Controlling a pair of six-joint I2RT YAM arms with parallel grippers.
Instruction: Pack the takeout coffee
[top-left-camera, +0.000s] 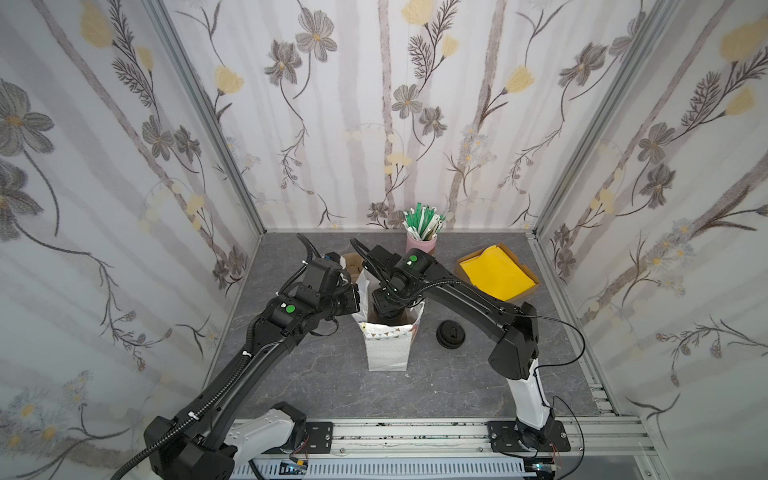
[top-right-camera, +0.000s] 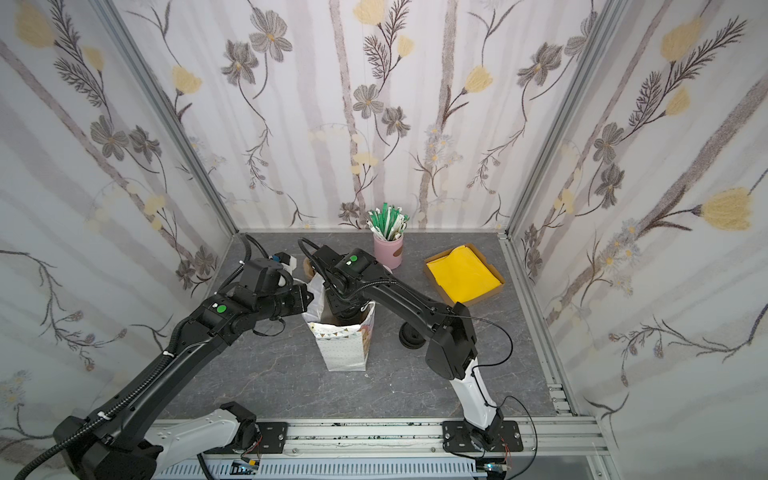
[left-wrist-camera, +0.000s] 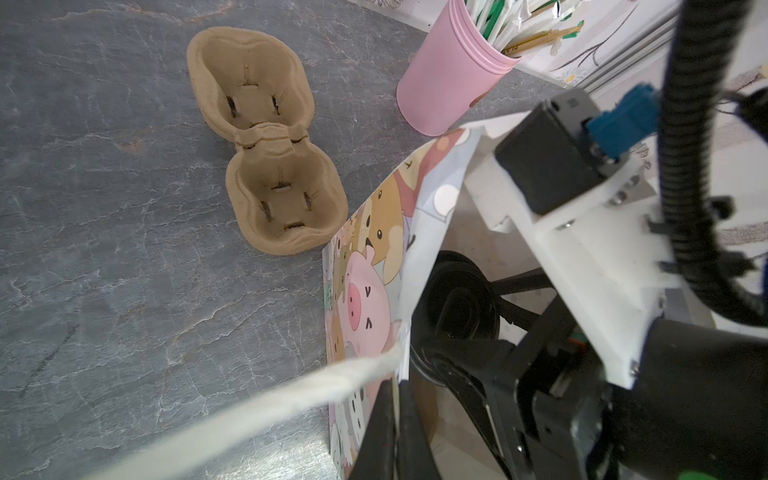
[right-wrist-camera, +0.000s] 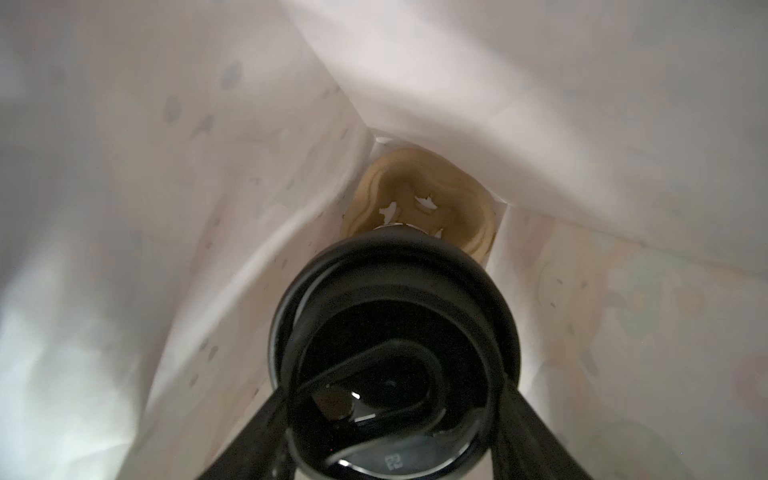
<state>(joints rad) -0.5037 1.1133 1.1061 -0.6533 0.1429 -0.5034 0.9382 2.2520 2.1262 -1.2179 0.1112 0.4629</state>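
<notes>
A robot test cell dressed as a café counter. Floral panels in an aluminium frame (top-left-camera: 208, 112) wall three sides of a grey stone-look worktop (top-left-camera: 316, 374). The left arm (top-left-camera: 257, 361) and right arm (top-left-camera: 469, 303) are bolted to a rail (top-left-camera: 415, 432) along its front edge. At its back edge, a pink cup (top-left-camera: 422, 245) holds what look like straws.

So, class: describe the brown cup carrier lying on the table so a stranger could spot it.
Find the tall white bag standing mid-table. Behind it, left of the pink cup of stirrers, lies a brown pulp carrier. It lies flat on the grey table with two empty hollows, unlike the second carrier inside the bag.
</notes>
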